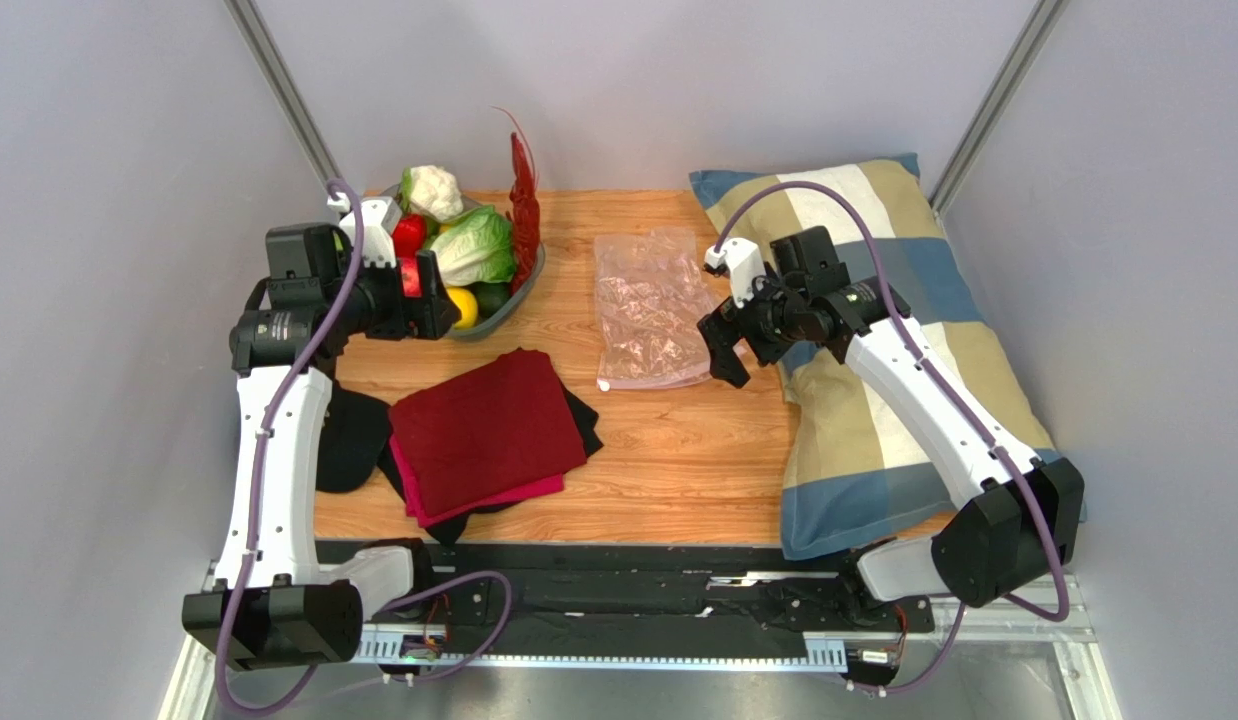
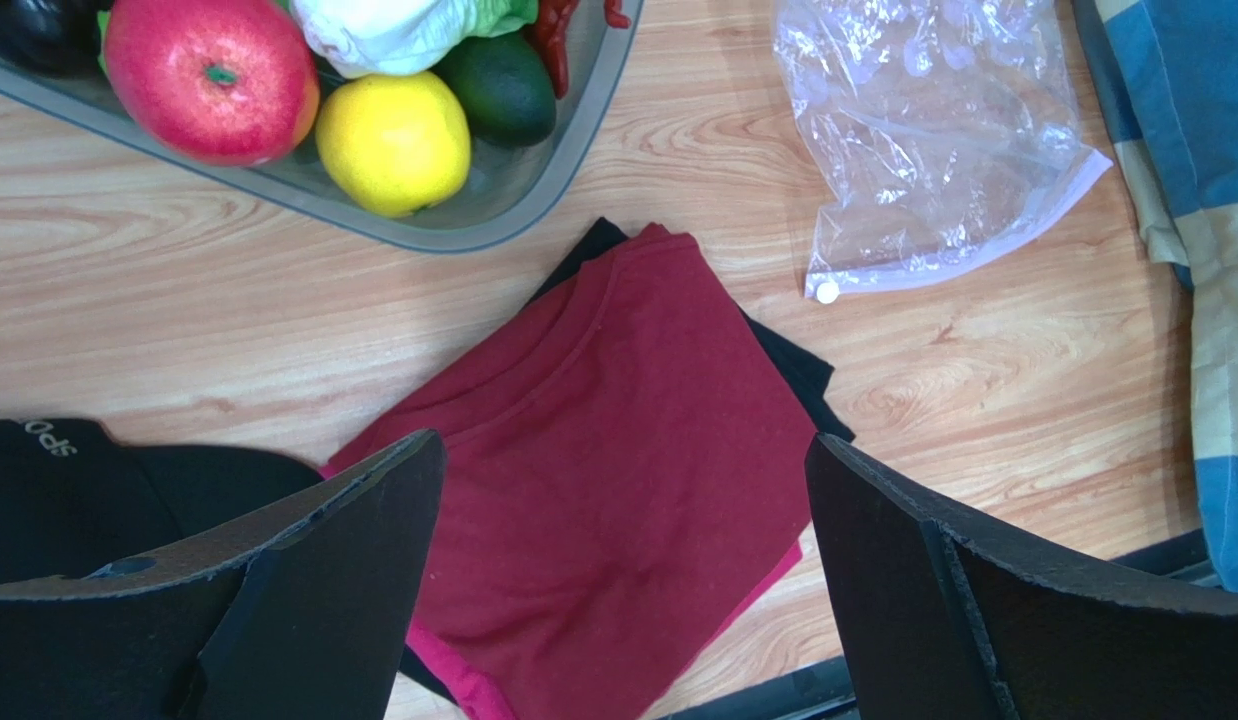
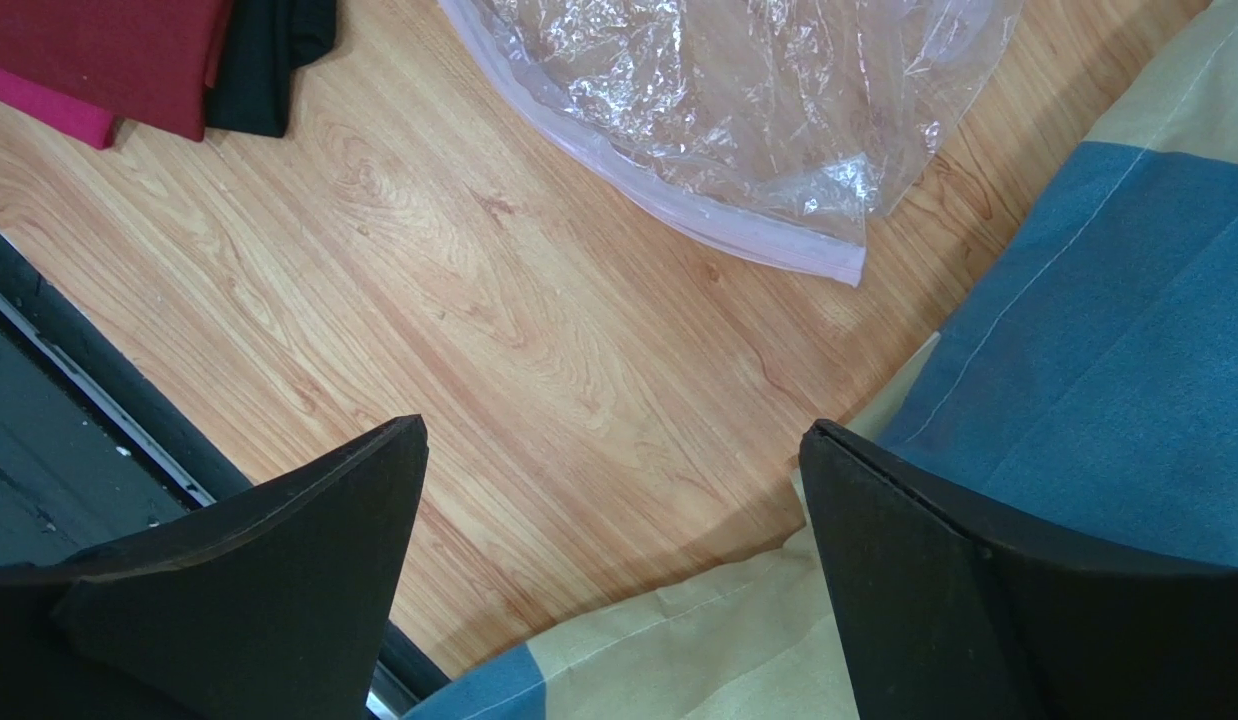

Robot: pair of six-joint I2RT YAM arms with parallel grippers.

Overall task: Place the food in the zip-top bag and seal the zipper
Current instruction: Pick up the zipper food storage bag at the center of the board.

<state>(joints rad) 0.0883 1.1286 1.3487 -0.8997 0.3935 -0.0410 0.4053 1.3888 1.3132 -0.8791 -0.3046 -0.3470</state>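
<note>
L end effector [image 2: 622,465] & R end effector [image 3: 615,435] spread wide, zip-top bag [image 1: 651,308] flat.

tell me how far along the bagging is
Done: nothing yet. The food sits in the grey tray and the zip-top bag lies flat and empty. In hand: nothing; the left tool and right tool are both open, holding nothing. Left: load the food, then seal the zipper.
</note>
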